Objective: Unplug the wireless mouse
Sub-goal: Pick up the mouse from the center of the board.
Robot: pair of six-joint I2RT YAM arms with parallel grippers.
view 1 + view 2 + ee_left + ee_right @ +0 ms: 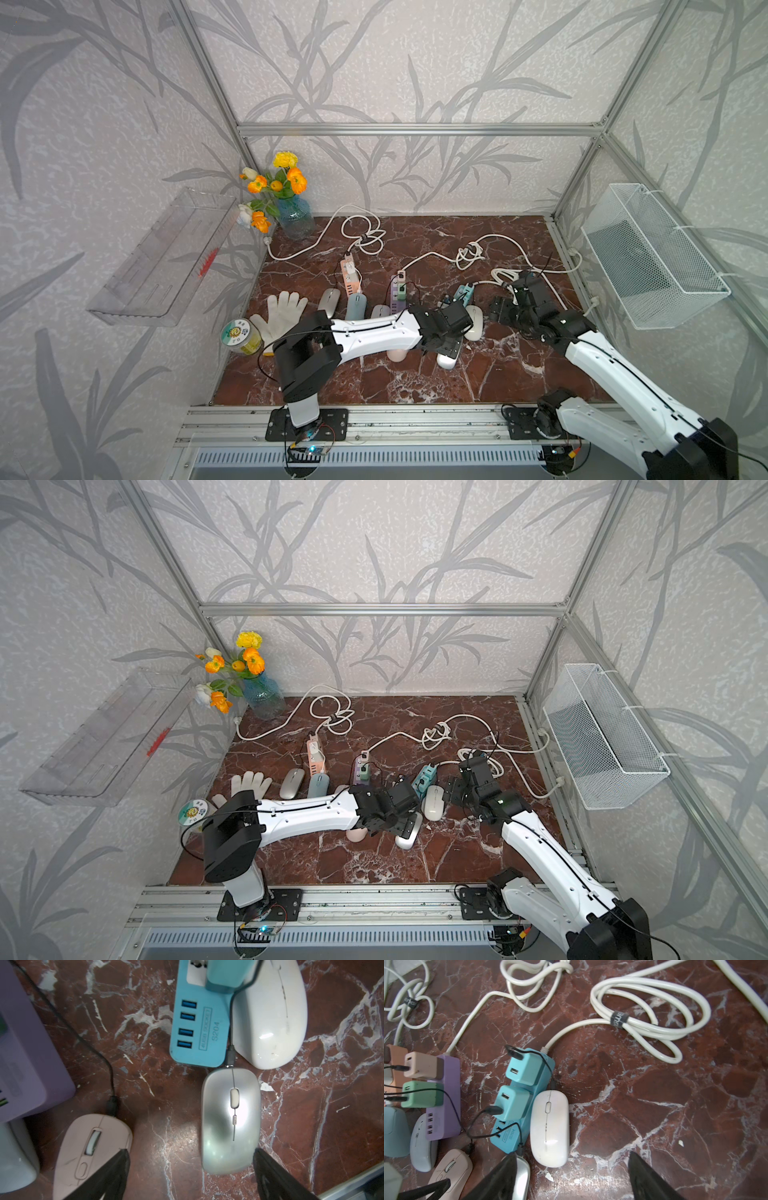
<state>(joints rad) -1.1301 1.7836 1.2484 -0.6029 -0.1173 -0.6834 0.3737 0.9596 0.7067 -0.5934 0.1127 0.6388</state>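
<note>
Mouse (230,1120), silver, lying flat on the red marble tabletop (332,1105), nose just beside the near end of the teal power strip (197,1028). Black cable plug (230,1055) seated in that nose, its thin cable leading away along the strip's edge toward a teal charger (512,1101) standing on the strip.

Left gripper (190,1150) poised over the rear of the mouse, jaws spread wide and holding nothing; one fingertip (261,1159) by the mouse's side edge, the other above the pink mouse (93,1147) lying near. Contact with either not clear.

Right gripper (572,1154) spread wide too and empty, close to the white mouse (550,1128) lying along the strip's far side.

Beyond, purple power strip (448,1097) carrying a beige and a green charger, more pale mice crowded beside it. White power cords (650,1022) looped and strapped further back.

Toward the left edge in both top views, white glove (284,311) and lidded jar (243,336); blue glass vase (295,216) of orange and yellow flowers in the far left corner. White wire basket (656,257) mounted on the right wall.
</note>
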